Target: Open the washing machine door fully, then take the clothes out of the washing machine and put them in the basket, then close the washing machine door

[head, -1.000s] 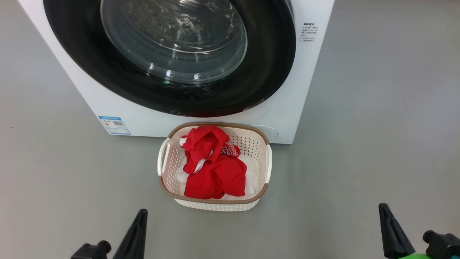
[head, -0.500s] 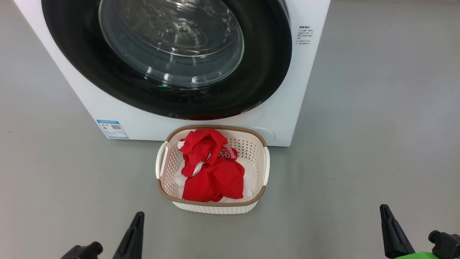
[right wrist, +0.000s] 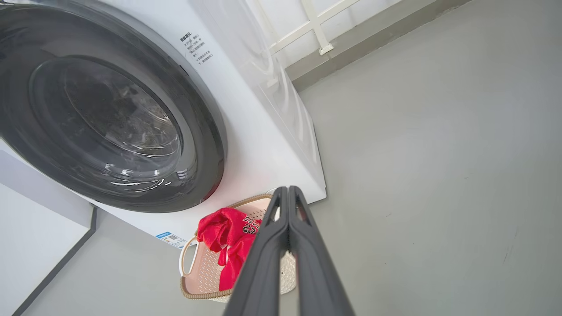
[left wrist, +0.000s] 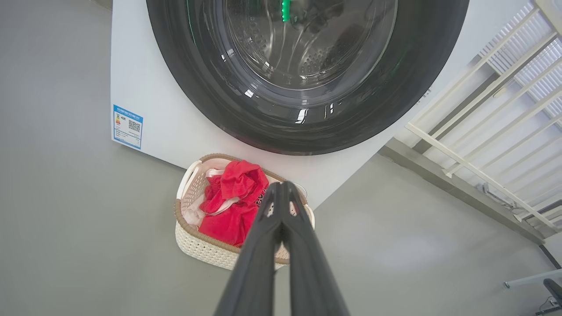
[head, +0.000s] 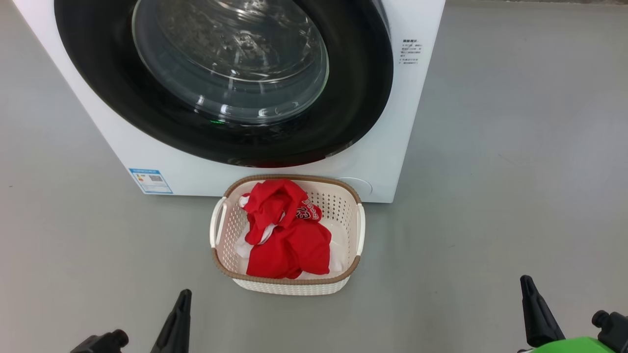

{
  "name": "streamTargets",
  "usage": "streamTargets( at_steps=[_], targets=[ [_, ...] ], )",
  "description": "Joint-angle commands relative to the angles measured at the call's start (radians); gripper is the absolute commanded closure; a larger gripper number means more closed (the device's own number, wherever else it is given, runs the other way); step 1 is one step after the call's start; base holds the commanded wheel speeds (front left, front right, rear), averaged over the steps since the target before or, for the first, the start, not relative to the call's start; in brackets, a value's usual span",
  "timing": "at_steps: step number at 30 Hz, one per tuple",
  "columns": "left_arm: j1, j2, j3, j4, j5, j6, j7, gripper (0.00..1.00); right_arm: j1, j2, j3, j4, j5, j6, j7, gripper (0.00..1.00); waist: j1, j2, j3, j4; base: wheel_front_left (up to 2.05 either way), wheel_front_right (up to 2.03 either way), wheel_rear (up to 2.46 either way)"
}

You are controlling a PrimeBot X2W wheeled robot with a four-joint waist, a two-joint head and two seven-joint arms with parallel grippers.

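Both pairs of jaws are pressed together with nothing between them. Our left gripper (head: 184, 295) and right gripper (head: 525, 281) sit low at either side of the head view, well apart from everything, fingers pointing up over bare floor (head: 490, 196). We judge this a resting pose: neither one is near a handle, cloth or rim, so no grasp looks under way.

Our door (head: 230, 63) lies flat against the front of the machine (head: 387, 162), its black ring flush with the white panel, which we read as shut. Through the glass, the drum (left wrist: 316, 66) shows bare perforated steel and no red fabric, though reflections hide part of it.

On the floor just in front of the machine, below the door's lower edge, stands the basket (head: 294, 282), a spot that suits a short carry from drum to basket. It holds the clothes (head: 289, 242): a bunched red heap with white printed figures on one fold and some white cloth under and beside it. The pile leans toward the basket's left half, leaving pale floor bare at its right. Nothing hangs over the rim.

With clothes in the basket and the door shut, we judge the task finished or all but finished.
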Motion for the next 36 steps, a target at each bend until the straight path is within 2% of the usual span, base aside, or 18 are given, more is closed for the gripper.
streamTargets(
  at_steps=[1, 36],
  targets=[
    [-0.032, 0.014, 0.020, -0.020, -0.023, -0.002, 0.004, 1.00, -0.040, -0.017, 0.006, -0.021, 0.022, 0.000, 0.006, 1.00, -0.0001, 0.0000, -0.001, -0.001, 0.00, 0.00, 0.00],
    [-0.056, 0.008, 0.072, -0.023, -0.385, -0.004, 0.099, 1.00, -0.104, -0.031, 0.012, -0.018, 0.367, 0.000, 0.103, 1.00, -0.0001, 0.0000, -0.030, -0.025, 0.00, 0.00, 0.00]
  ],
)
